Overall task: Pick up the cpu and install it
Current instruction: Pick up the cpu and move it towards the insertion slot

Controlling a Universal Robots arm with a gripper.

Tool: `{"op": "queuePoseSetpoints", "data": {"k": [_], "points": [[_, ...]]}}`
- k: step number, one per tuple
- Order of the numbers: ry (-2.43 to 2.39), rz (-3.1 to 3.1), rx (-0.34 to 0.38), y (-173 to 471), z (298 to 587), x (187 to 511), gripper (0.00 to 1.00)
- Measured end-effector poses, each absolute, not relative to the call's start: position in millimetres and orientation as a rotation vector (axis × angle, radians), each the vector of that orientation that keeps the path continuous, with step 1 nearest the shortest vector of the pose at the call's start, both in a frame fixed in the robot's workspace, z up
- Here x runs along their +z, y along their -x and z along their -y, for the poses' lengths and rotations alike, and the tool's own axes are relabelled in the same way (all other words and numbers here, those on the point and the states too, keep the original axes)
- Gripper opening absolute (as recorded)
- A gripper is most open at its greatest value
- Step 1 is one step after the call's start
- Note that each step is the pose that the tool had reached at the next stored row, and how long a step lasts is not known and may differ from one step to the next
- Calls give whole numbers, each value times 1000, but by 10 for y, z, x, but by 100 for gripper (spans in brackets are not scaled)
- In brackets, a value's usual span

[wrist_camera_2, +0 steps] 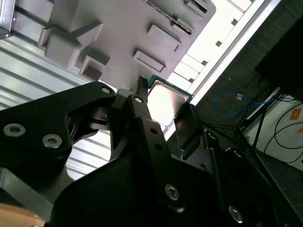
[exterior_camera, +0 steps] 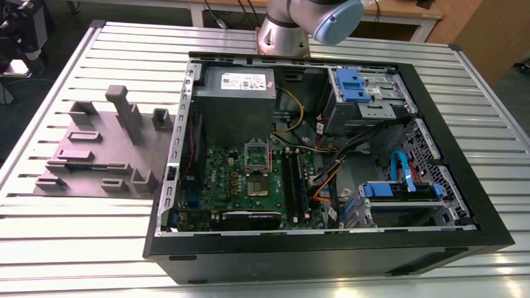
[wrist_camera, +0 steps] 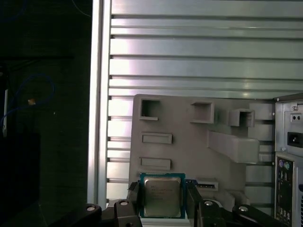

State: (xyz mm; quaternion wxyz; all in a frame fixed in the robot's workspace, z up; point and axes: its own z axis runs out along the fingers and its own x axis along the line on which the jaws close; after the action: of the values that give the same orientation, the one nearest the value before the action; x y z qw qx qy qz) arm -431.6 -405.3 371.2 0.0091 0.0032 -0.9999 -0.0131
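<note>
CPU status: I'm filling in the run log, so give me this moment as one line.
gripper: shut on cpu | position: over grey fixture | install: not yet done

cpu [wrist_camera: 162, 196] sits between the gripper [wrist_camera: 163, 202] fingers, one finger against each side. The fixture [wrist_camera: 189, 156] lies below the gripper on the slatted table [wrist_camera: 189, 47], with the cpu over the fixture's edge zone. In the exterior view, the PC case [exterior_camera: 331, 155] sits just beside the fixture on the view's right, and the motherboard [exterior_camera: 248, 180] lies inside it.

table [exterior_camera: 83, 248]: ribbed metal | on it: grey fixture [exterior_camera: 99, 155], open computer case [exterior_camera: 331, 254] | side by side
</note>
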Motion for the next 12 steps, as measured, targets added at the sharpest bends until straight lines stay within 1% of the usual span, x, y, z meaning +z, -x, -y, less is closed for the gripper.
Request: {"op": "queuePoseSetpoints", "data": {"k": [12], "points": [[-10, 3123, -41, 4313, 4054, 3720, 47]]}}
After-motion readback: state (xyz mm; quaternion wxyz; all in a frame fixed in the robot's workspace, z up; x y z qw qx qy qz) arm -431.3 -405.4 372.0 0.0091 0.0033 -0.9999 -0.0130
